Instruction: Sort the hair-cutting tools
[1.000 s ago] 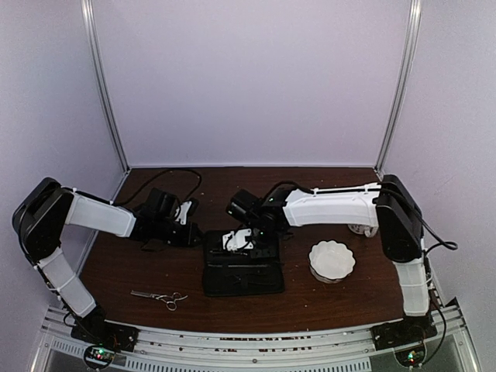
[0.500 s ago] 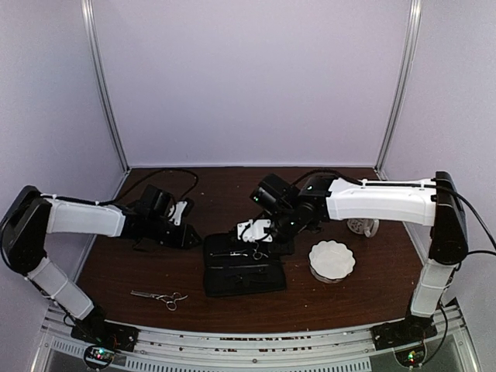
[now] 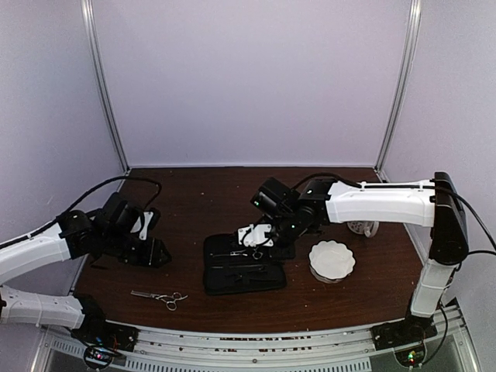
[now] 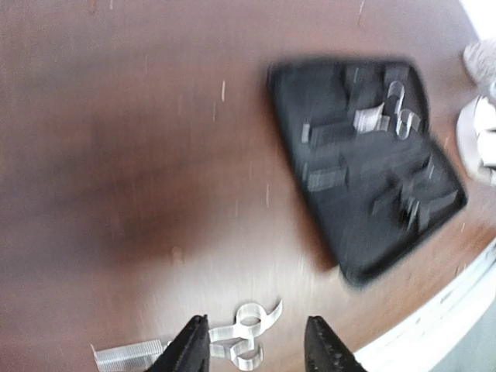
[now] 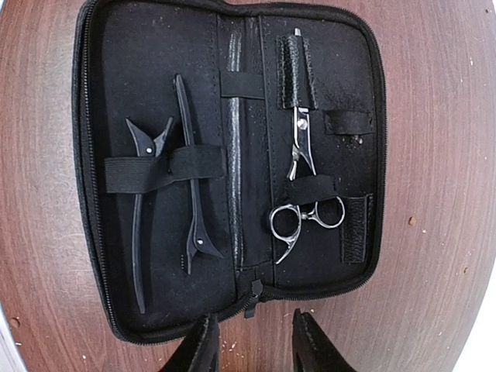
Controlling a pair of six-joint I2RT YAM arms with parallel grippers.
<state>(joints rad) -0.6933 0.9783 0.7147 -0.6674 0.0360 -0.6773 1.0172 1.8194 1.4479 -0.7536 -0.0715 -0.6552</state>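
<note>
The black zip case (image 3: 232, 280) lies open in the middle of the table. In the right wrist view it (image 5: 155, 77) holds one silver scissors (image 5: 304, 194) under straps on the right half. Two thin black clips (image 5: 139, 209) (image 5: 188, 194) sit under an elastic band on the left half. A second silver scissors (image 3: 159, 297) lies loose on the table near the front left, blurred in the left wrist view (image 4: 248, 337). My left gripper (image 3: 155, 252) (image 4: 256, 345) is open and empty above its finger rings. My right gripper (image 3: 254, 235) (image 5: 252, 341) is open and empty, above the case's zip edge.
A white scalloped bowl (image 3: 332, 260) stands right of the case. A small pale object (image 3: 362, 227) sits behind it near the right arm. The table's front rail (image 3: 256, 341) runs close to the loose scissors. White walls enclose the back and sides.
My left arm has drawn back from the case to the left and nearer the front, over the loose scissors. My right gripper has shifted from over the case towards its far right edge.
</note>
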